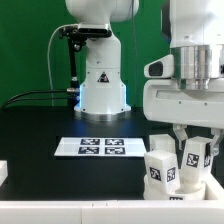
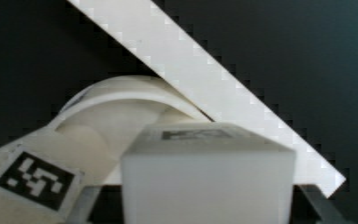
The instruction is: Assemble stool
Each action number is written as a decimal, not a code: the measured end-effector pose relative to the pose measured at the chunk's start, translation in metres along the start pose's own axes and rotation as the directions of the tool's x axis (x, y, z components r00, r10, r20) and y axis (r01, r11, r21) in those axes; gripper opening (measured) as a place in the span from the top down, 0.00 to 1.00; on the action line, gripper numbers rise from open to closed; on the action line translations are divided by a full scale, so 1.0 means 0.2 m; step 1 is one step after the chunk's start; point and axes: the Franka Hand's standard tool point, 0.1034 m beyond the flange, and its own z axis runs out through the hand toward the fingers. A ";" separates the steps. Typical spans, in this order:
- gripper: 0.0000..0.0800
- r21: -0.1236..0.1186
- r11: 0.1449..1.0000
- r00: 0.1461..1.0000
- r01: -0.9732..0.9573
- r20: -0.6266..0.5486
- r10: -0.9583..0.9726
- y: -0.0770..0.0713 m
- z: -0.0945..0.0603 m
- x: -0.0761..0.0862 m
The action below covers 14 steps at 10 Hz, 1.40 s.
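Several white stool legs with black-and-white tags stand bunched at the exterior view's lower right. My gripper [image 1: 190, 140] has come down from above onto one leg [image 1: 192, 157]; a second leg [image 1: 160, 170] stands just beside it toward the exterior view's left. In the wrist view the gripped leg [image 2: 202, 175] fills the space between the two dark fingers [image 2: 101, 205], and my gripper [image 2: 208, 210] is shut on it. Another tagged leg [image 2: 43, 175] and a rounded white part [image 2: 131, 105] lie close against it. I cannot make out the seat disc.
The marker board [image 1: 100, 147] lies flat mid-table. Behind it stands the arm's white base [image 1: 102, 80] with cables running off toward the exterior view's left. A small white block [image 1: 3, 172] sits at the exterior view's left edge. A long white strip [image 2: 176, 60] crosses the wrist view diagonally.
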 end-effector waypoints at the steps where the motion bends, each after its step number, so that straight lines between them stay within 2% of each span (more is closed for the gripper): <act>1: 0.58 -0.006 0.997 0.997 -0.072 0.006 0.072 0.01 0.00 0.01; 3: 0.58 -0.016 0.953 0.953 -0.302 0.011 0.302 0.00 0.01 0.00; 4: 0.58 -0.011 0.891 0.891 -0.455 0.010 0.455 -0.01 0.01 0.00; 5: 0.58 -0.008 0.793 0.793 -0.609 0.007 0.610 -0.02 0.01 -0.01; 6: 0.58 0.008 0.752 0.752 -0.659 0.002 0.659 -0.02 0.01 0.00; 10: 0.58 0.008 0.571 0.572 -0.821 0.005 0.821 -0.02 0.01 0.00; 13: 0.58 0.021 0.338 0.339 -0.941 0.033 0.940 -0.03 0.01 0.02; 14: 0.58 0.026 0.320 0.321 -0.947 0.033 0.947 -0.03 0.01 0.02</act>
